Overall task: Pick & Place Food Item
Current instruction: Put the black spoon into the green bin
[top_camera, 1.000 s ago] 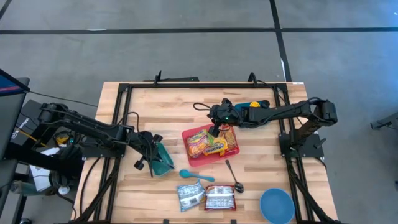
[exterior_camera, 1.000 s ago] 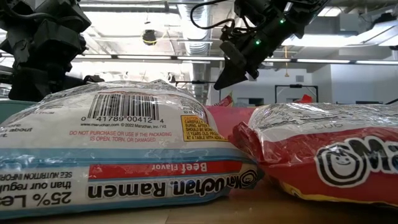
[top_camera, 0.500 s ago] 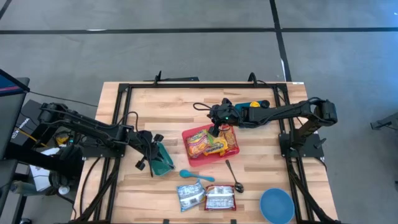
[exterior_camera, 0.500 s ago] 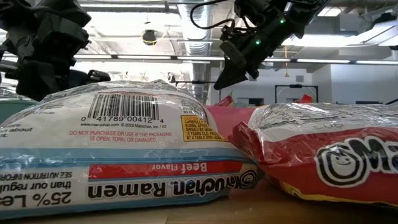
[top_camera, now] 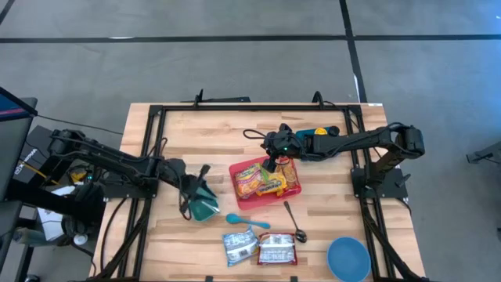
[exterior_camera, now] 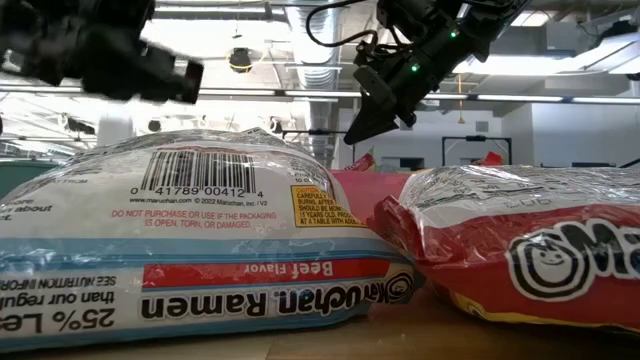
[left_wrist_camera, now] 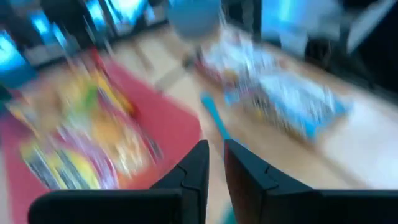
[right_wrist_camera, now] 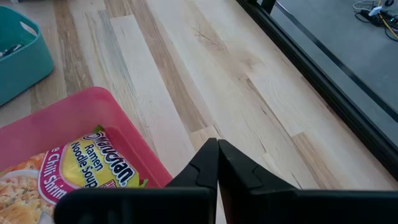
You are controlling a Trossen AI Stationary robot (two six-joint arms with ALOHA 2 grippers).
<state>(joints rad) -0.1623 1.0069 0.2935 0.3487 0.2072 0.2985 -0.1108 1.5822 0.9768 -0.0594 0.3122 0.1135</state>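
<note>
Jaws on the right gripper [top_camera: 268, 163] are pressed flat together with nothing between them, hovering over the far rim of the red tray [top_camera: 237, 170], and in the right wrist view a crinkly ramen packet [right_wrist_camera: 81, 168] lies in that tray just beside the fingertips. Over on the other side, the left gripper [top_camera: 191, 190] hangs at the teal bin [top_camera: 205, 208], its jaws down to a narrow slit; the left wrist view is smeared and shows nothing caught between them. So where are we? My read is that we're between picks: the tray already carries several glossy yellow-and-red noodle packs, while two more packets [top_camera: 258, 247] sit on the near part of the bench, well apart from either arm. Those look like the food items left to move. Close up in the low view, they're puffy plastic pillows, shiny and wrinkled, a barcode on one. Slippery stuff, I'd say, soft enough to buckle under a pinch. Next move calls for an arm to travel to them, open wide, and come down across a pack's edge. Pale wood planks run under it all, with a metal spoon [top_camera: 293, 222], a blue spoon [top_camera: 237, 220] and a blue bowl [top_camera: 348, 258] nearby.
</note>
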